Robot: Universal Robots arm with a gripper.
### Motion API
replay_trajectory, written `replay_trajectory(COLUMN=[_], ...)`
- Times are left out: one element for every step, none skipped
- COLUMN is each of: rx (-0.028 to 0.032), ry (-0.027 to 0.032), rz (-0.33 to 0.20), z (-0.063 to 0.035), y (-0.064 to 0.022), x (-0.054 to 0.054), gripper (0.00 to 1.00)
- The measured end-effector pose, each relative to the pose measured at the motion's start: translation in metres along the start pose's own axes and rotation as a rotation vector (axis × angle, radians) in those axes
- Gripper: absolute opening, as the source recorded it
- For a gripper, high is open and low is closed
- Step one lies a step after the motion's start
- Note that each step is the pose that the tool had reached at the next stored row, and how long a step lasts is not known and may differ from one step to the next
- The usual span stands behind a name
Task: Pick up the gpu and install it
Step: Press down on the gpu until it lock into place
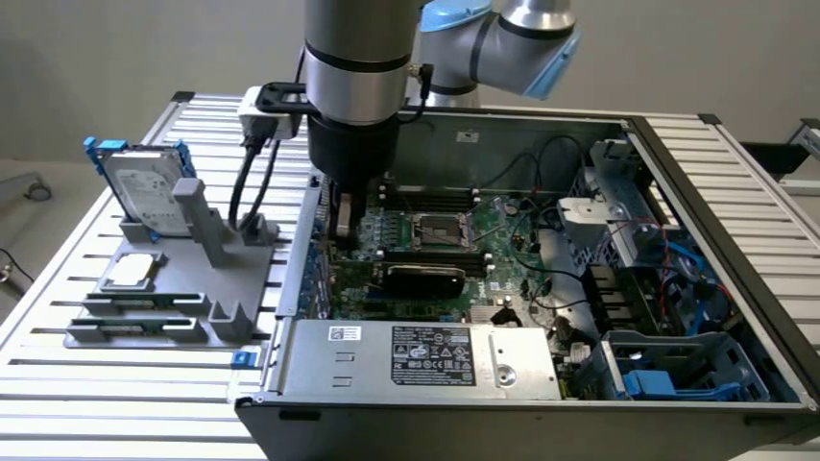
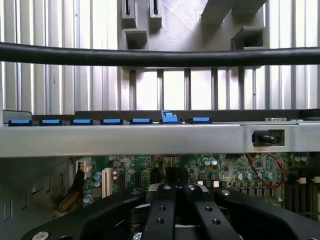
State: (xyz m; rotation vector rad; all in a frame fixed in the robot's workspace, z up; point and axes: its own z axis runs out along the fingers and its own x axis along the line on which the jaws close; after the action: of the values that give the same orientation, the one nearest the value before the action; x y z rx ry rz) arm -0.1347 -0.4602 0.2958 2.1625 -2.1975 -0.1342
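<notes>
Install step judged in hand: the gripper is lowered inside the open computer case over the motherboard, its fingers shut on nothing, with the gpu lying low on the board nearby, so seating needs confirming

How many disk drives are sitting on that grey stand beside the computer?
1: a silver hard drive with blue side rails standing upright at the grey plastic stand's back.

Silver arm with pale-blue joint caps, black cables, and a black gripper (screw-studded links).
</notes>
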Motion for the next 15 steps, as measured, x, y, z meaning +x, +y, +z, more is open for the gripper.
replay_trajectory(rx=[-0.0003,-0.0005,-0.0008,-0.0014,-0.0022,-0.0037,-0.0053,-0.0065,-0.0070,-0.0076,-0.0084,-0.0091,-0.0098,-0.0106,-0.0115], ry=[0.0084,0.0171,0.0259,0.0337,0.0371,0.0388,0.0393,0.0393,0.0390,0.0388,0.0388,0.0390,0.0391,0.0392,0.0394], rz=[0.001,0.002,0.003,0.003,0.004,0.004,0.004,0.004,0.004,0.004,0.004,0.004,0.004,0.004,0.004], z=[-0.0001,-0.0001,0.0000,-0.0001,-0.0002,-0.0005,-0.0012,-0.0017,-0.0018,-0.0018,-0.0019,-0.0019,-0.0020,-0.0020,-0.0020], y=[0.0004,0.0007,0.0010,0.0014,0.0016,0.0018,0.0019,0.0021,0.0021,0.0022,0.0024,0.0027,0.0030,0.0034,0.0036], x=[0.0000,0.0000,0.0000,0.0000,0.0001,0.0001,0.0001,0.0000,-0.0001,-0.0001,-0.0001,-0.0002,-0.0002,-0.0003,-0.0003], gripper=[0.11,0.11,0.11,0.11,0.11,0.11,0.11,0.11,0.11,0.11,0.11,0.11,0.11,0.11,0.11])
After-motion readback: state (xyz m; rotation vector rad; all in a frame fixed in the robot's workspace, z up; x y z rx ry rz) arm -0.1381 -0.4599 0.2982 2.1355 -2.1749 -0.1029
